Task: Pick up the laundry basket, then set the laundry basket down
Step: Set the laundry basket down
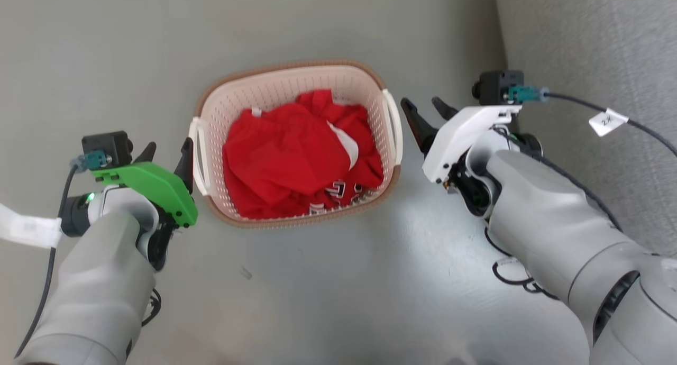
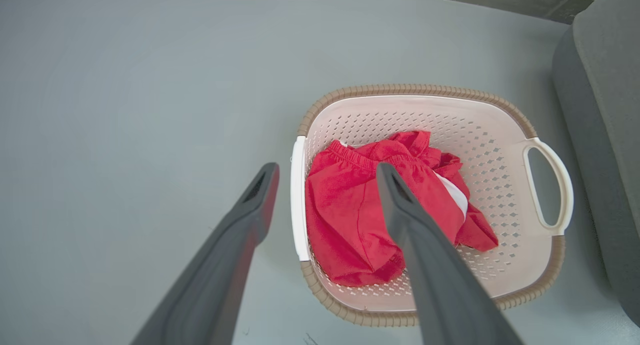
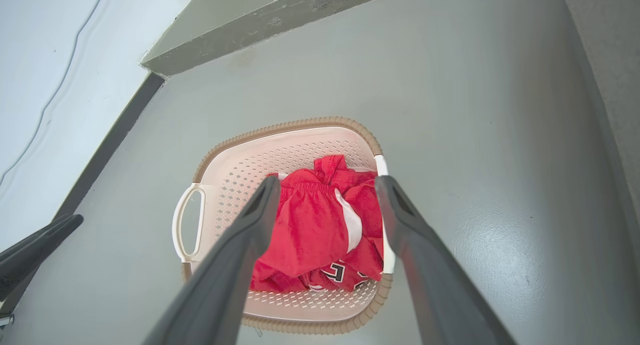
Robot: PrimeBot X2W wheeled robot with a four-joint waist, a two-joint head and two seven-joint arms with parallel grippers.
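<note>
**Open grippers flank the basket on the floor**

The laundry basket [image 1: 288, 87] sits on the grey floor [image 1: 338, 285], directly between the two arms. Its brown woven-look rim runs around cream perforated walls, and a heap of red clothing [image 1: 285, 158] with white and dark lettering fills most of the inside.

The left gripper [image 1: 169, 145] is spread wide and holds nothing. In the head view its inner finger lies just beside the basket's white left handle [image 1: 199, 153]; whether it touches the handle cannot be told from this angle. In the left wrist view one finger stands over bare floor and the other over the red clothing, with the handle between them.

The right gripper [image 1: 420, 101] is also wide apart and empty. Its tips point toward the white right handle [image 1: 394, 127], with a narrow strip of floor showing between them in the head view. In the right wrist view one finger crosses the clothing and the other lies along the handle's outer side.

To the basket's right stands a grey upholstered piece [image 1: 592, 42], apparently a sofa or chair. A dark cable with a white tag [image 1: 607, 121] trails from the right wrist camera.
</note>
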